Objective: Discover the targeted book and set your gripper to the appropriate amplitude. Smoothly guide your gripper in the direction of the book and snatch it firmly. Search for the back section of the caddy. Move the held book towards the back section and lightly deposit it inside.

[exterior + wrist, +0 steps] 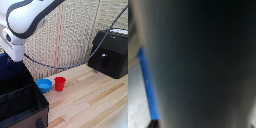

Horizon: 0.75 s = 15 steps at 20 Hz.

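The white and grey arm reaches down at the exterior view's left, and my gripper [10, 57] is mostly hidden under the wrist. A dark navy book [4, 64] shows just below it at the frame's edge, upright above the far part of the black fabric caddy [31, 102]. The back section [11, 84] lies directly under the book. In the wrist view a dark flat surface, the book [203, 60], fills almost the whole picture right in front of the camera. A blue strip, which looks like one of the fingertips [147, 85], runs along its side. The gripper appears shut on the book.
A round blue bowl [44, 85] and a red cup [60, 83] stand on the wooden table just beside the caddy. A glossy black machine [111, 52] sits at the exterior view's right. A dark cable [75, 64] hangs from the arm across the back.
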Motion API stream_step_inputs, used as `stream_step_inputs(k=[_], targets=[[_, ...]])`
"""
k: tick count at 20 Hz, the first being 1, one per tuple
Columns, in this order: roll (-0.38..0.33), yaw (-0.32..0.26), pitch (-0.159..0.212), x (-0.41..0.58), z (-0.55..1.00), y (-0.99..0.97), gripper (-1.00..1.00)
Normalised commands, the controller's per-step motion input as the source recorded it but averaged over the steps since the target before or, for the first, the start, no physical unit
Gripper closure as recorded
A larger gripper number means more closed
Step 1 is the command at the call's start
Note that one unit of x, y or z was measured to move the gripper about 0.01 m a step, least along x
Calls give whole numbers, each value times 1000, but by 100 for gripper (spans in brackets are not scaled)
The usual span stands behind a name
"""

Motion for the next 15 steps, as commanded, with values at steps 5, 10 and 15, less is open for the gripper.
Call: stream_step_inputs(k=[5,10,15], targets=[[-96,-72,175,293,278,313,-100],[-29,-27,176,159,378,-185,-100],[-53,88,100,125,619,-139,-100]])
